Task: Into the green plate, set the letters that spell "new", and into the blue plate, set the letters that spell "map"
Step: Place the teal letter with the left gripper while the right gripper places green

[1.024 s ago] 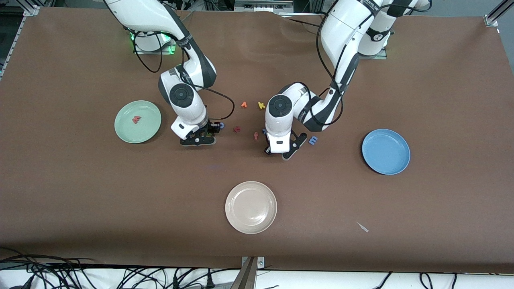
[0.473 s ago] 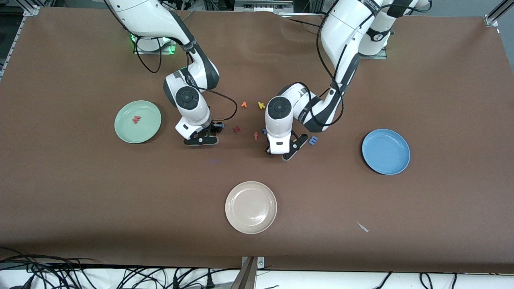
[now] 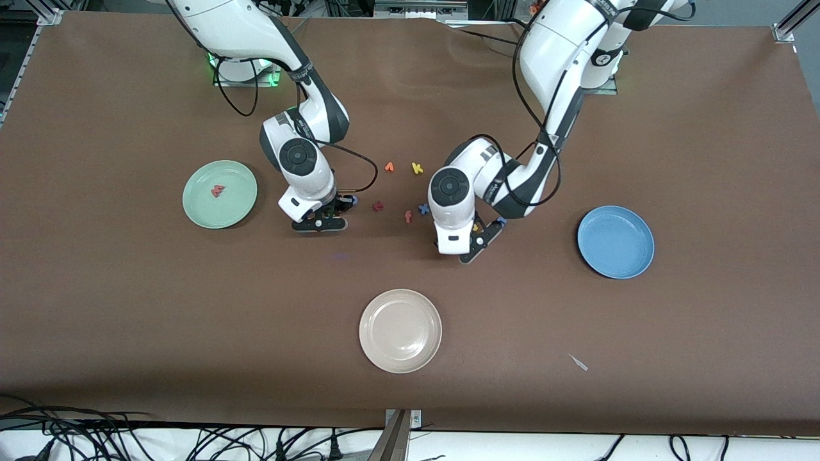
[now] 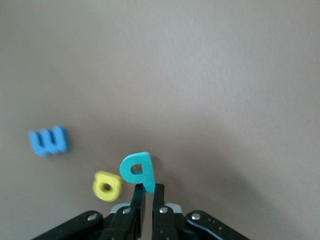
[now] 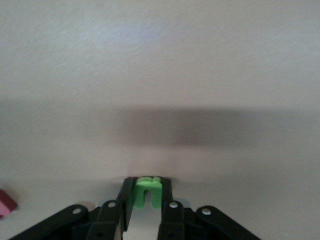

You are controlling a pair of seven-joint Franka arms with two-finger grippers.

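You get even, bright overhead light on the table; soft shadows sit under both arms, and both wrist views look blurred.

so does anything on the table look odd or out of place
One thing: a small pale scrap lies on the brown table, nearer the front camera than the blue plate. It is neither a letter nor a plate, and I cannot tell what it is. Nothing looks spilled or damaged.

Your left end effector is low over the tabletop, fingers pinched on the teal "a". Your right end effector sits low too, clamped on the green "n".
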